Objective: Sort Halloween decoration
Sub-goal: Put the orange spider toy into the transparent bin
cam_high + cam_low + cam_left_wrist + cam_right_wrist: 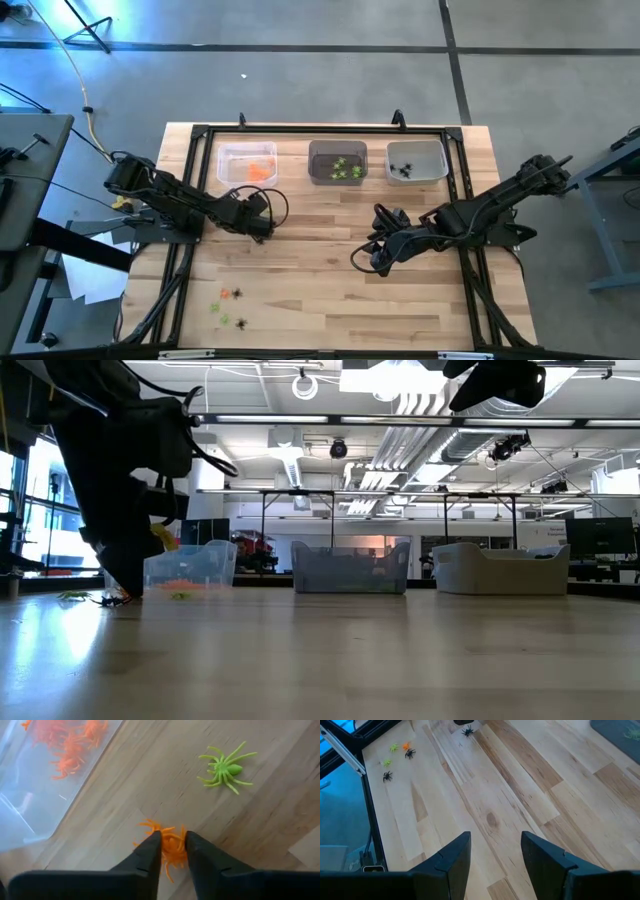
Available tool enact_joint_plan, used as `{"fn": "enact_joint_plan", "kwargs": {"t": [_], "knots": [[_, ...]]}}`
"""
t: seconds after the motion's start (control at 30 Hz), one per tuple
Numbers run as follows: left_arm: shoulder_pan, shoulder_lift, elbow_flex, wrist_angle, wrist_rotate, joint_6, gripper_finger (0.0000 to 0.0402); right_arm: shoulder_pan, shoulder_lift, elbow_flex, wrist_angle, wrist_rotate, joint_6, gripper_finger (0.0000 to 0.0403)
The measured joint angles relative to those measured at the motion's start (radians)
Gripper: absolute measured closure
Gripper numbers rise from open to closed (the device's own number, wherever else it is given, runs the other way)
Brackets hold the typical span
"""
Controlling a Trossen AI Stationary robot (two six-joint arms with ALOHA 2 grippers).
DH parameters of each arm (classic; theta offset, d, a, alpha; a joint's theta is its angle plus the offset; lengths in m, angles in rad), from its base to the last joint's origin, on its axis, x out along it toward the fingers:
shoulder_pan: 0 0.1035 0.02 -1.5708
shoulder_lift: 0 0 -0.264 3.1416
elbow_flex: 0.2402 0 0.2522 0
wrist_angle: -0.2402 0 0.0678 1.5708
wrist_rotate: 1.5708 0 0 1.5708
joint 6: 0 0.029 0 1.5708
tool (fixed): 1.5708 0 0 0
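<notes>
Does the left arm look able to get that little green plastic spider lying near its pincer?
Probably not now: the left pincer is closing around an orange plastic spider. The green plastic spider lies unobstructed nearby.

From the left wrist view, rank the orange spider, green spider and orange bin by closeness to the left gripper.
1. Orange spider: between the left gripper's fingers, on the table.
2. Green spider: loose on the wood, farther ahead.
3. Orange bin: off to the side; roughly as far, too close to call.

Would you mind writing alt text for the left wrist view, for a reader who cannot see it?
The left gripper closes its two dark fingers around an orange spider lying on the wooden table. A lime-green spider lies on the wood beyond it, and a translucent bin of orange spiders sits nearby.
</notes>
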Motion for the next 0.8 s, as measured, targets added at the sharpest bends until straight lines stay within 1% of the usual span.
{"fn": "enact_joint_plan", "kwargs": {"t": [0.17,0.23,0.37,0.57,0.7,0.8], "knots": [[-0.001,0.000,0.003,0.003,-0.004,0.000,0.0384,0.000,0.000,0.000,0.000,0.000,0.000,0.0231],[-0.002,0.001,0.011,-0.001,0.006,0.000,0.0397,0.000,0.000,0.000,0.000,0.000,0.000,0.0231],[-0.015,-0.007,0.052,-0.048,0.003,0.000,0.0396,0.000,0.000,0.000,0.000,0.000,0.000,0.0231],[-0.056,-0.046,0.125,-0.174,-0.047,-0.036,0.0401,0.000,0.000,0.000,0.000,0.000,0.000,0.0231],[-0.091,-0.078,0.141,-0.224,-0.068,-0.075,0.0401,0.000,0.000,0.000,0.000,0.000,0.000,0.0231],[-0.102,-0.080,0.140,-0.256,-0.071,-0.110,0.0401,0.000,0.000,0.000,0.000,0.000,0.000,0.0231]]}}
